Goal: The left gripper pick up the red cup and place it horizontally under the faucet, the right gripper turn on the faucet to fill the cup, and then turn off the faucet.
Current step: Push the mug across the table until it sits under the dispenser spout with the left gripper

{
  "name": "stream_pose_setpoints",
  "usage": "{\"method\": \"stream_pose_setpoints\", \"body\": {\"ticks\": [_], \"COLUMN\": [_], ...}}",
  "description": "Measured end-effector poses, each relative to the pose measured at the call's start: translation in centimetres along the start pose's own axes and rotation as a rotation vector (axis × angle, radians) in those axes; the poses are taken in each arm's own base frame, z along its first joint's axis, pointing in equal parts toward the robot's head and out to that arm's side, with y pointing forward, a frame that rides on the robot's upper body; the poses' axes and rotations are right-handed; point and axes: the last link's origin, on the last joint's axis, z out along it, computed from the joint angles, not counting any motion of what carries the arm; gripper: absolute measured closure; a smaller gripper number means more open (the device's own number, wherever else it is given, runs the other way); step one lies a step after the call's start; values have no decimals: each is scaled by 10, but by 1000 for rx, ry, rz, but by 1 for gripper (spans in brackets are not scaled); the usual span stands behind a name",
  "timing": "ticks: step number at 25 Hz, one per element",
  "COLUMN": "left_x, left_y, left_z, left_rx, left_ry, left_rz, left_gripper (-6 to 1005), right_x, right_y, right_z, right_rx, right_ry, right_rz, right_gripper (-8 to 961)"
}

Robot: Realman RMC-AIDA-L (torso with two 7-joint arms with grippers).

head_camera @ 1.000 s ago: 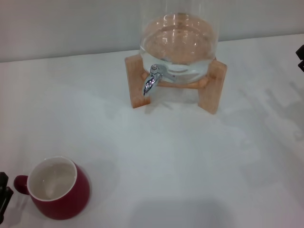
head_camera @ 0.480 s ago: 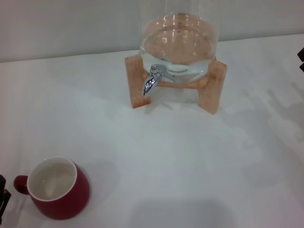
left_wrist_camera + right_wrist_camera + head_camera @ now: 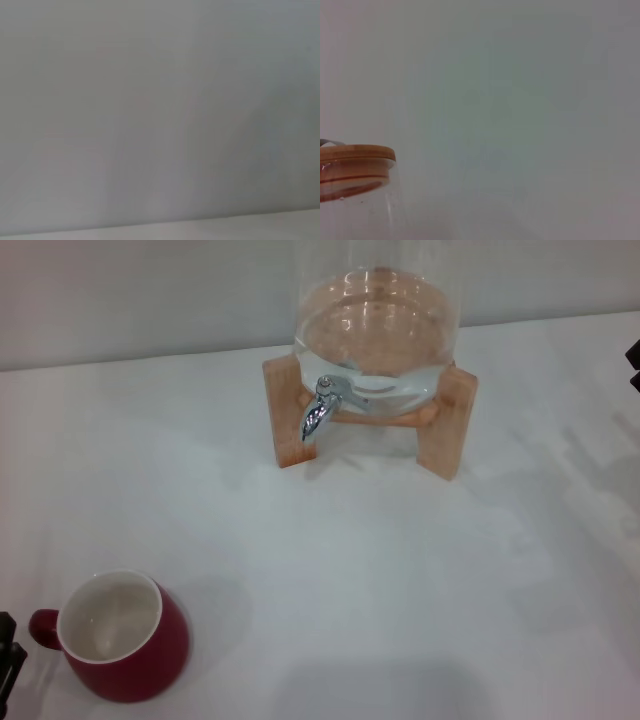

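**Beside the cup's handle: the left tool waits at the near-left corner**

Beside the red cup (image 3: 124, 637), on its handle side, a sliver of the left tool (image 3: 9, 660) shows at the very edge of the head view, just clear of the small loop handle and not touching it. So little of it is in view that I cannot tell whether its fingers are spread or pressed together. The left wrist view shows only a blank grey surface and adds nothing.

Seen from the cup, the faucet (image 3: 319, 410) lies well away, toward the far side of the desk (image 3: 400, 570) and off to the right. It juts from the glass jar (image 3: 375, 325), which sits in a wooden stand (image 3: 290, 410), and its spout curves down over bare desk. The cup stands upright, mouth up, apparently empty, with its handle pointing away from the faucet and straight toward the left tool. That is the relation the pickup turns on: the left tool is by far the nearer, and the cup lies immediately to its right.

Far from the cup, out past the stand, the right tool (image 3: 633, 364) shows only as a dark edge; I cannot tell its finger state either. Its wrist view catches the jar's wooden lid (image 3: 355, 162). By my judgement, nothing of the task is done yet.
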Motion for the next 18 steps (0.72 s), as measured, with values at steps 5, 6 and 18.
{"method": "stream_pose_setpoints", "body": {"ticks": [5, 6, 18], "left_x": [-1, -1, -3], "left_y": [0, -1, 3], "left_z": [-3, -3, -7], "left_rx": [7, 8, -8], "left_ry": [-6, -7, -18], "left_rz": [-2, -2, -4], "left_gripper": [130, 130, 130], "right_x": [0, 0, 0], "right_y": [0, 0, -1], "right_z": [0, 0, 1], "right_rx": [1, 1, 4], "right_ry": [2, 2, 2], "right_rz": [0, 0, 0], "right_gripper": [91, 91, 91]}}
